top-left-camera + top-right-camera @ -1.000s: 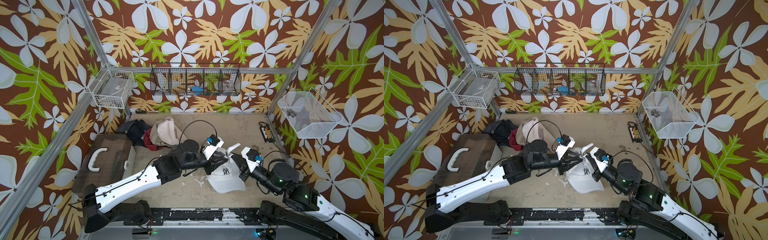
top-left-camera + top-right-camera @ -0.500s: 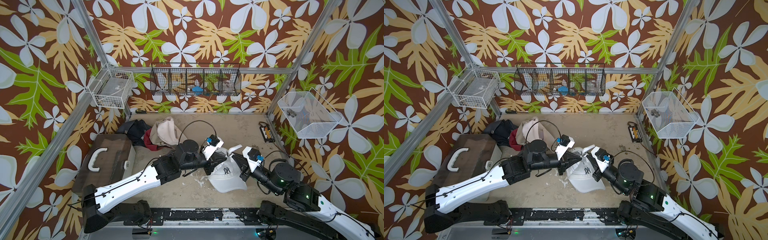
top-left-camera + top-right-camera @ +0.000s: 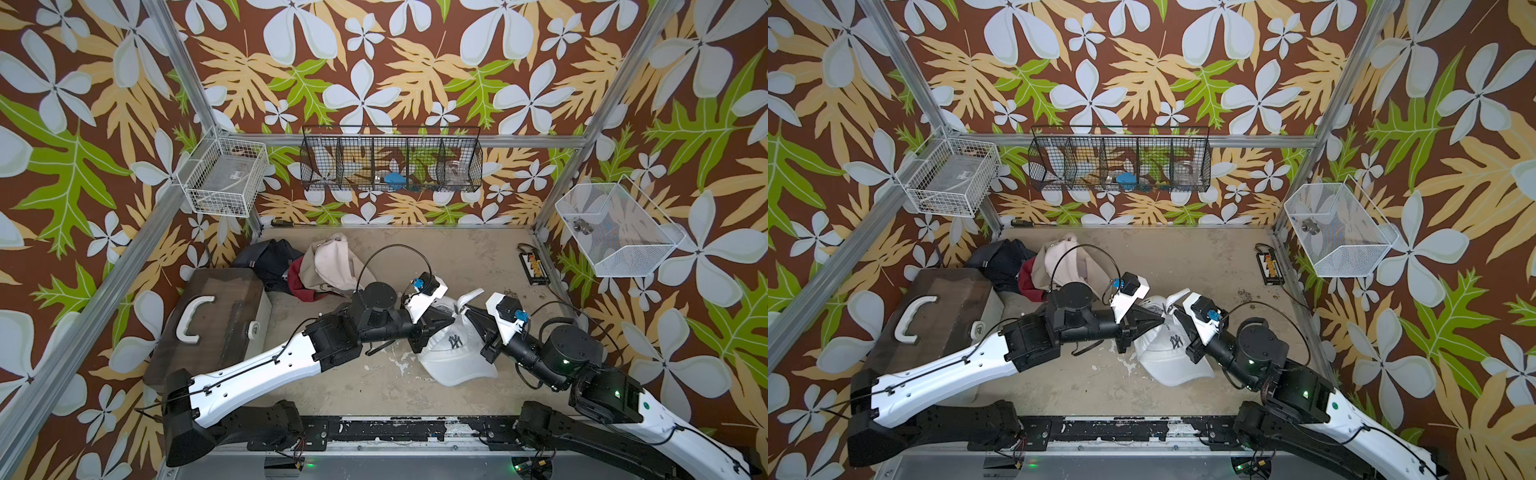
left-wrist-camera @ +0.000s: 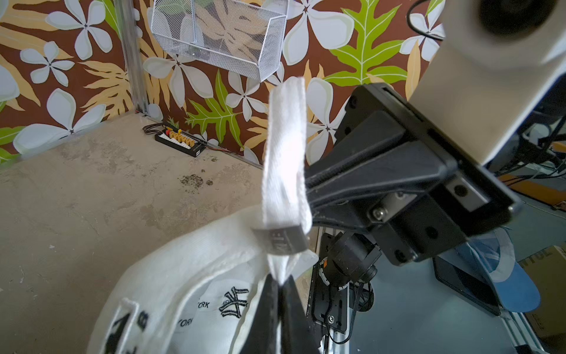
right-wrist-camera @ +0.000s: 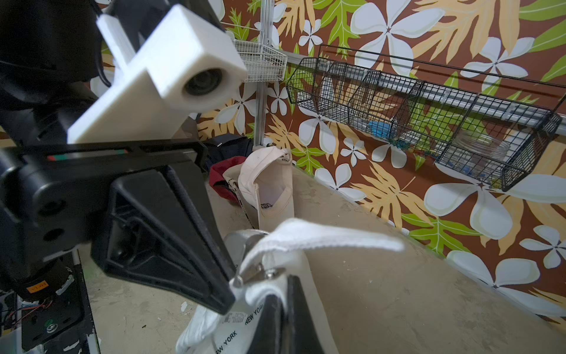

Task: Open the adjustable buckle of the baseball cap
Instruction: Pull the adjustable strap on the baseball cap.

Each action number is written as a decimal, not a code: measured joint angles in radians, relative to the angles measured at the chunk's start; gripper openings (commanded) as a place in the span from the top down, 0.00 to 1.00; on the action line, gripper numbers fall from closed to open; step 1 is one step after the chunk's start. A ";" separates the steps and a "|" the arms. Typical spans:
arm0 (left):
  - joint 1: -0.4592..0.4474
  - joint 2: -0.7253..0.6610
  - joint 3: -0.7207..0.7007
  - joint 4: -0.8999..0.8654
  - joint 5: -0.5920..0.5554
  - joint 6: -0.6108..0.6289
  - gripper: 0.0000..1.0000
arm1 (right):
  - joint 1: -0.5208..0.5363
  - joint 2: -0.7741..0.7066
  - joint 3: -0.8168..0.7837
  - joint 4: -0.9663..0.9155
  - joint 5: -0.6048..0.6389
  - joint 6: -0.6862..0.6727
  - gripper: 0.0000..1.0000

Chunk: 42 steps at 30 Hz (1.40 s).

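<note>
Cap [image 3: 455, 353], white with dark stitched letters on its front, is hanging from the grippers above the middle part of the bench [image 3: 457, 253], somewhat toward the front edge. Its brim is pointing to that edge. Its back is being held up between the two arms, as both top views are showing.

From the back of the cap a white strap [image 4: 284, 147] is rising, and its free end is standing loose in the air. A grey metal buckle [image 4: 280, 242] is sitting around this strap.

In the left wrist view the left gripper [image 4: 278, 283] is pinching the strap just under the buckle, its jaws pressed together on the cloth. The right gripper [image 4: 307, 185] is reaching in from the other side. Its jaws are also closed, and they are biting the edge of the strap just above the buckle. The two grippers are standing very near each other, with only the buckle between them.

Further out, a pile of other caps [image 3: 328, 262] is lying near the back left corner of the bench. A brown case [image 3: 216, 332] with a white handle is sitting along the left edge, and a connector board [image 3: 534, 270] is lying at the right edge.

On the walls a white wire basket [image 3: 224, 183], a black wire rack [image 3: 390, 160] and a white mesh basket [image 3: 615, 232] are hanging.
</note>
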 measured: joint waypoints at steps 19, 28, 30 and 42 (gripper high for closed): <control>-0.014 -0.016 -0.046 0.050 -0.008 -0.004 1.00 | 0.004 0.005 0.013 -0.033 0.035 0.000 1.00; -0.026 -0.032 -0.072 0.089 -0.024 -0.008 1.00 | 0.005 -0.008 0.009 -0.034 0.037 -0.008 1.00; -0.026 -0.039 -0.069 0.073 -0.027 -0.007 1.00 | 0.005 -0.007 0.000 -0.034 0.035 -0.022 1.00; -0.029 -0.039 -0.005 -0.080 -0.014 -0.001 1.00 | 0.002 -0.009 -0.060 -0.047 -0.008 -0.086 0.76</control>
